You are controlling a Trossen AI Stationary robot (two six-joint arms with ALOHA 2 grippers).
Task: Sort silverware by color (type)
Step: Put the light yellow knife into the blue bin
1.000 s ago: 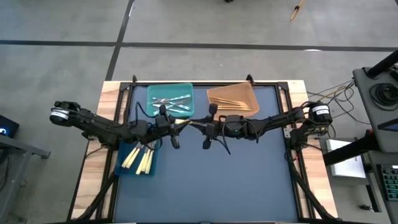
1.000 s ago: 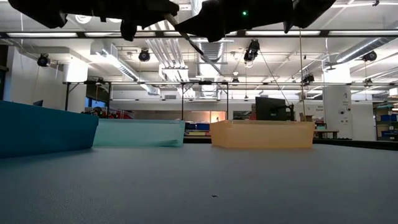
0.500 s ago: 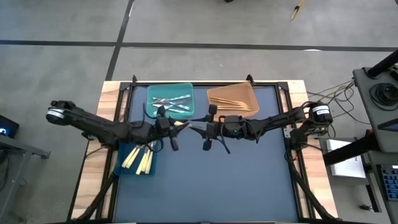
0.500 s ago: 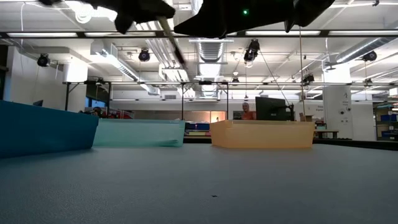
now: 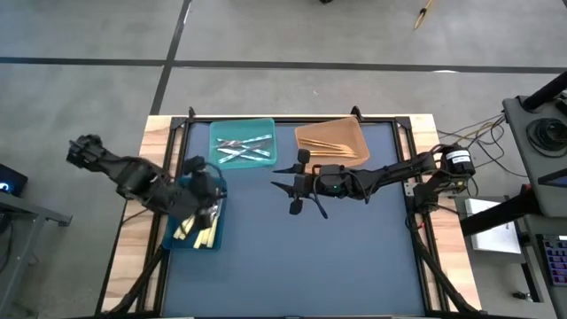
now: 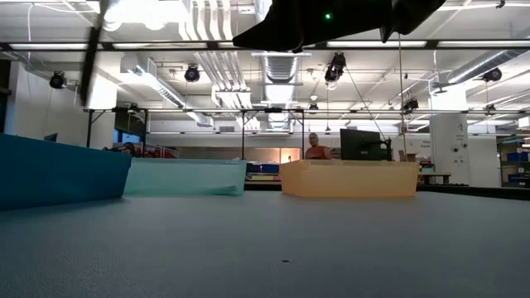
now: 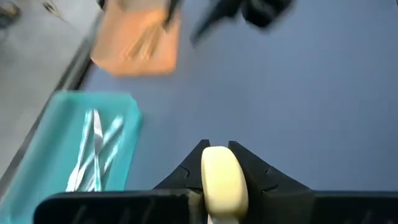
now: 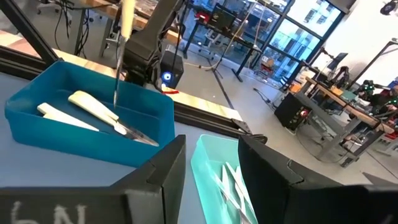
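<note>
My left gripper point(image 5: 208, 197) is above the blue bin point(image 5: 177, 239) at the table's left side, shut on a pale yellow utensil point(image 7: 221, 177). In the right wrist view this utensil point(image 8: 119, 56) hangs over the blue bin point(image 8: 93, 134), where other pale yellow pieces point(image 8: 93, 109) lie. My right gripper point(image 5: 296, 192) is open and empty over the table's middle. Silvery pieces point(image 5: 244, 146) lie in the teal bin point(image 5: 217, 133). Orange-tan pieces point(image 5: 341, 151) lie in the orange bin point(image 5: 328, 131). My left gripper pinches the pale yellow utensil between its two fingers; its rounded pale end point(image 7: 219, 168) shows between the fingertips. The utensil hangs with its thin end point(image 8: 115, 93) pointing down over the blue bin. I cannot tell whether that end touches the pieces below.
The three bins stand at the table's far and left parts; the dark mat point(image 5: 301, 257) lies open toward the near edge. A person point(image 6: 315, 149) shows in the room far behind the table.
My left gripper has gone from the table's middle, close to my right gripper, toward the left edge and a little nearer, carrying the pale yellow utensil to above the blue bin. My right gripper has kept still.
</note>
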